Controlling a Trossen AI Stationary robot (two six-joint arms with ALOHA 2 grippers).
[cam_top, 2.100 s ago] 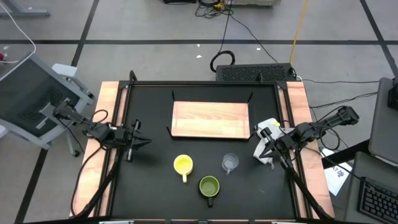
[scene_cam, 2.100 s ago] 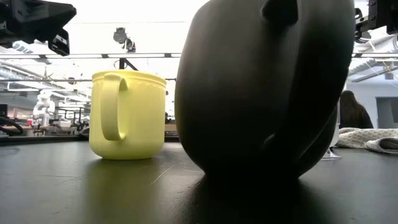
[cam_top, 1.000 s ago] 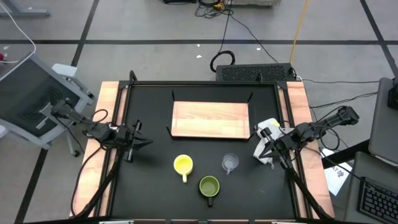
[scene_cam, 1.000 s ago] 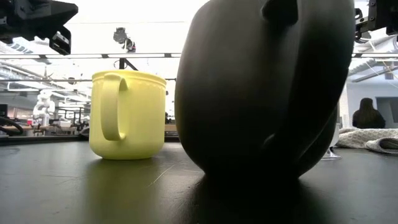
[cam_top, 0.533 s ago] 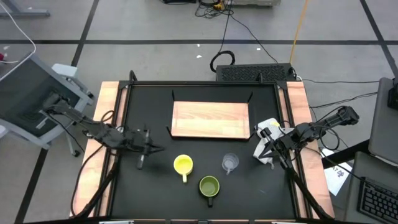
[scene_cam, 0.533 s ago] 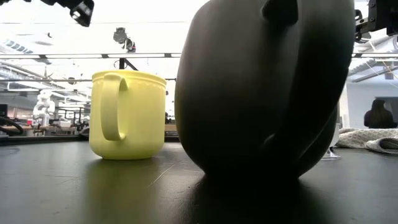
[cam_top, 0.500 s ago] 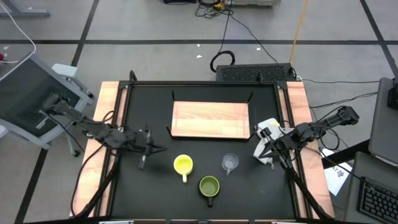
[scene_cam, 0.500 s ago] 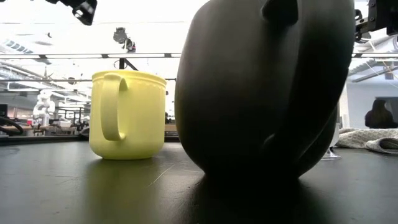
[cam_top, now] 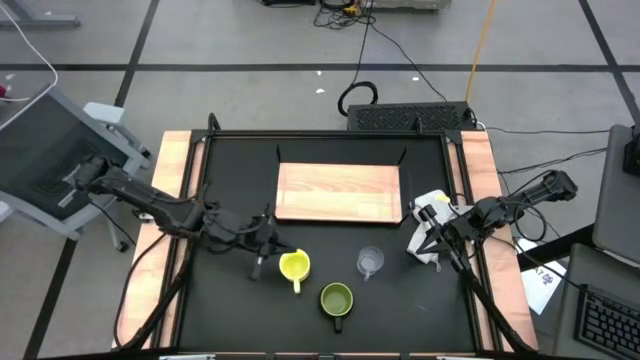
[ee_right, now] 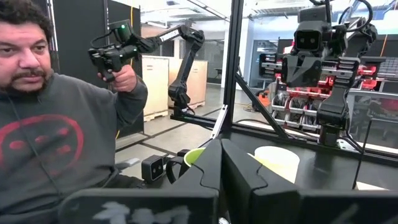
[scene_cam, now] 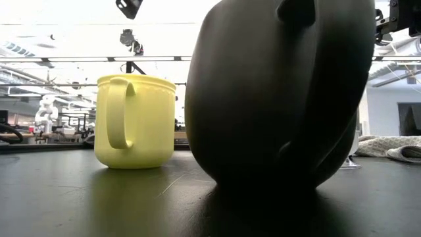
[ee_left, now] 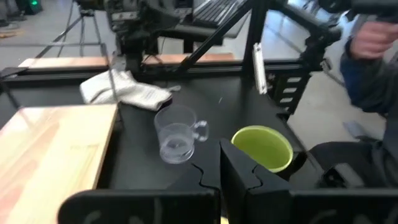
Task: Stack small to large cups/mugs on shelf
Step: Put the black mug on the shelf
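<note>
From above, I see my left gripper reaching across the black table, just left of the yellow mug; its fingers are closed together and hold nothing. The olive-green mug stands nearer me and to the right of the yellow one, the clear cup farther right, all three apart from each other. The wooden shelf lies bare at the far middle. My right gripper waits at the right edge beside the white cloth, fingers closed together. At table level, the olive-green mug fills most of the frame, with the yellow mug to its left, handle facing me. Through my left wrist camera, the closed fingers point toward the clear cup and olive-green mug. Through my right wrist camera, closed fingers point toward the two mugs, and a person in a grey sweatshirt sits beyond the table holding a handheld controller.
</note>
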